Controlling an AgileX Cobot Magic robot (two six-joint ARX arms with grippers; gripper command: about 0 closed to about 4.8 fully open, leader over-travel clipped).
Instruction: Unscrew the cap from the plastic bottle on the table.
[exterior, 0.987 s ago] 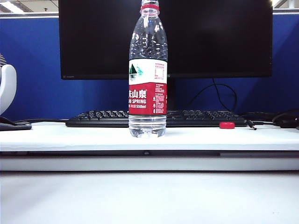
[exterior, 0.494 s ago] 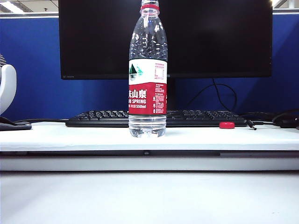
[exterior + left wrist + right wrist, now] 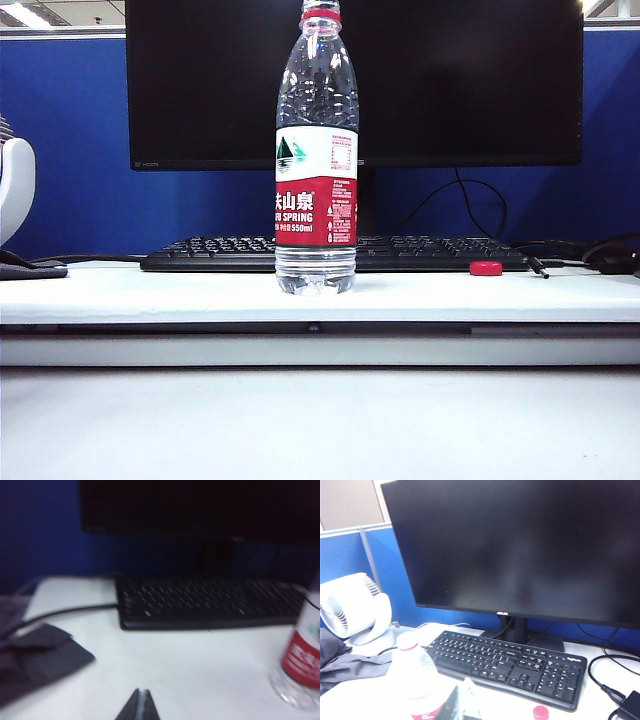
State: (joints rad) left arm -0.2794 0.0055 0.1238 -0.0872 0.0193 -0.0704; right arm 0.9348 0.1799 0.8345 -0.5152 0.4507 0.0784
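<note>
Cap [image 3: 486,268] already off, lying on table [image 3: 150,290] at bottle's [image 3: 316,215] 3 o'clock, before keyboard [image 3: 420,253]. Left gripper [image 3: 140,706] tips together, empty, near bottle; right gripper [image 3: 465,700] together, empty, above it. Retract slowly, avoid tipping bottle.

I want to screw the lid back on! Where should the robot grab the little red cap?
By its round side wall, from straight above: the cap lies flat on the table, close before the keyboard, so sideways jaws would likely scrape. Both are shut now: left gripper low over the table, right gripper by the plastic bottle.
</note>
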